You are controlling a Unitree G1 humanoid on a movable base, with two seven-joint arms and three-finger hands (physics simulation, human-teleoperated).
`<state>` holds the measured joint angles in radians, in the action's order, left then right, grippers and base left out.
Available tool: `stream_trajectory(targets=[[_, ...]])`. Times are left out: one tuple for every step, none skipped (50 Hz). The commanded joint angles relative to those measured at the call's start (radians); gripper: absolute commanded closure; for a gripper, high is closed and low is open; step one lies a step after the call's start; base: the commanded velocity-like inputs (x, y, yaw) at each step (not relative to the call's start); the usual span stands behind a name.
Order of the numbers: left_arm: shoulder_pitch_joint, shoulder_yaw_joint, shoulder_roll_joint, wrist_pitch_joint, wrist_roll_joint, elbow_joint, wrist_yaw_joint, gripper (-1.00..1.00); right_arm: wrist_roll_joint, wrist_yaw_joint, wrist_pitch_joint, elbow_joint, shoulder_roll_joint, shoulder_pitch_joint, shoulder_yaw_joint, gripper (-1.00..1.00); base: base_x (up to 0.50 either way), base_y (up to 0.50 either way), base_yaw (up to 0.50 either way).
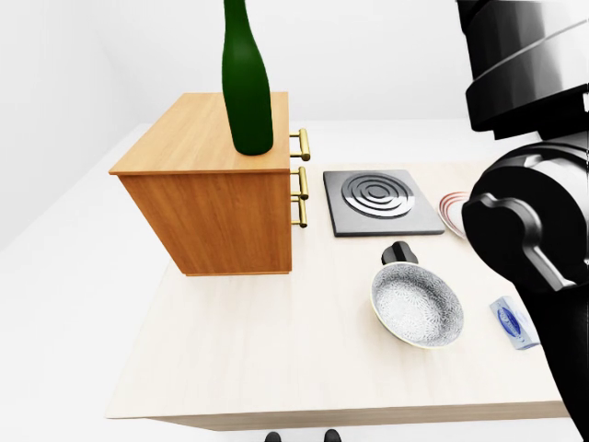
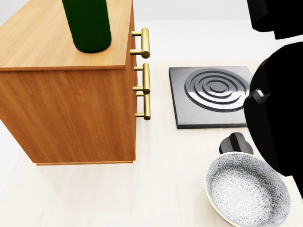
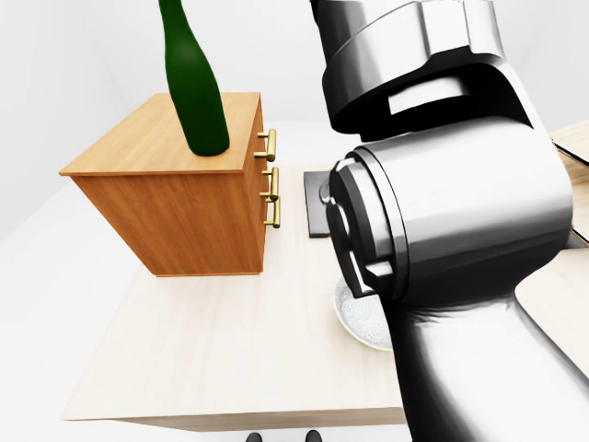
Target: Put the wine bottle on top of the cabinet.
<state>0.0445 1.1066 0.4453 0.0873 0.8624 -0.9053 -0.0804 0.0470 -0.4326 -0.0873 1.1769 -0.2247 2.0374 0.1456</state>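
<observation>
So the bottle [image 1: 247, 92] stands upright on top of the cabinet [image 1: 207, 216], near the edge with the brass handles, nothing touching it. Looks like the placing's done. The right arm [image 1: 529, 230] fills the right side, but neither hand shows, so I can't tell their state. Next I'd guess: back away without bumping the cabinet.

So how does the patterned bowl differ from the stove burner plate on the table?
The bowl is round, pale and speckled, with a raised rim; the burner plate is square, dark grey and flat, with concentric rings. In the left-eye view the bowl lies lower, nearer the table's bottom edge, while the burner plate lies higher, beside the cabinet handles. Both rest directly on the light table, and neither holds anything.
</observation>
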Motion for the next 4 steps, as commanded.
stream_trajectory(targets=[[-0.003, -0.004, 0.000, 0.000, -0.001, -0.003, -0.002, -1.00, 0.023, -0.017, 0.000, -0.042, -0.023, 0.047, -0.003, -1.00, 0.00, 0.00, 0.00], [-0.003, -0.007, 0.000, 0.000, -0.003, -0.004, -0.002, -1.00, 0.025, -0.017, 0.000, -0.045, -0.025, 0.052, -0.004, -1.00, 0.00, 0.00, 0.00], [-0.003, -0.008, -0.001, 0.000, -0.004, -0.004, -0.002, -1.00, 0.026, -0.018, 0.000, -0.049, -0.026, 0.057, -0.005, -1.00, 0.00, 0.00, 0.00], [-0.004, -0.010, -0.001, 0.000, -0.004, -0.005, -0.003, -1.00, 0.030, -0.020, 0.000, -0.055, -0.029, 0.057, -0.004, -1.00, 0.00, 0.00, 0.00]])
